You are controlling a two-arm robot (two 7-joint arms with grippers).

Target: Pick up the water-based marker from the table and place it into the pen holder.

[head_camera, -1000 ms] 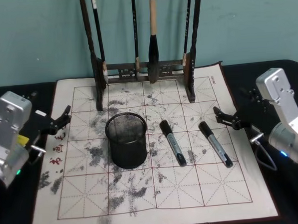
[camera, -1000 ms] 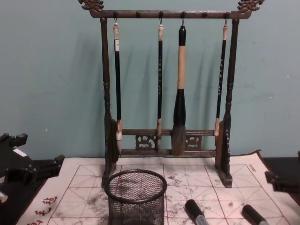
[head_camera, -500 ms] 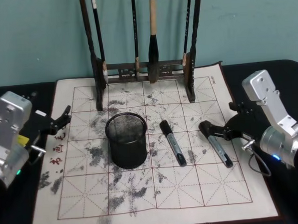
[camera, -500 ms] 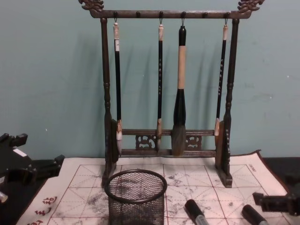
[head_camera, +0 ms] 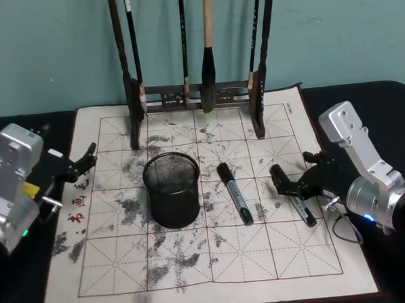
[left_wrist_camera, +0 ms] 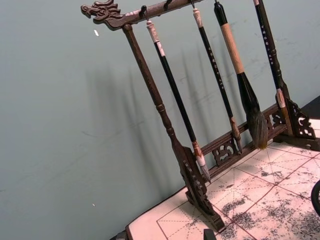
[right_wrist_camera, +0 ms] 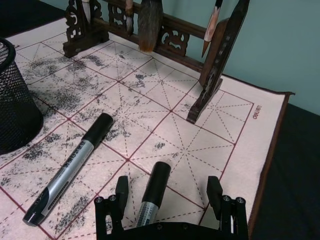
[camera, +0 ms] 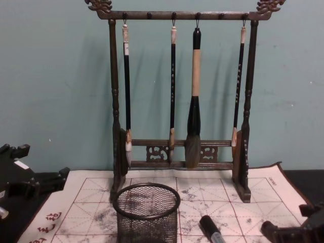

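Water-based marker (right_wrist_camera: 154, 186), black-capped and grey-barrelled, lying flat on cream, ink-stained, red-gridded cloth (head_camera: 215, 259), between the spread fingers (right_wrist_camera: 121, 192) of the right gripper (right_wrist_camera: 167, 192), neither touching it, twin marker (head_camera: 234, 192) and round black wire-mesh pen holder (head_camera: 172, 194) outside those fingers, left gripper (head_camera: 84, 164) parked well apart, fingers parted.

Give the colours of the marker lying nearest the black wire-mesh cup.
The marker: black cap, silver barrel with dark lettering; clearest in the right wrist view.
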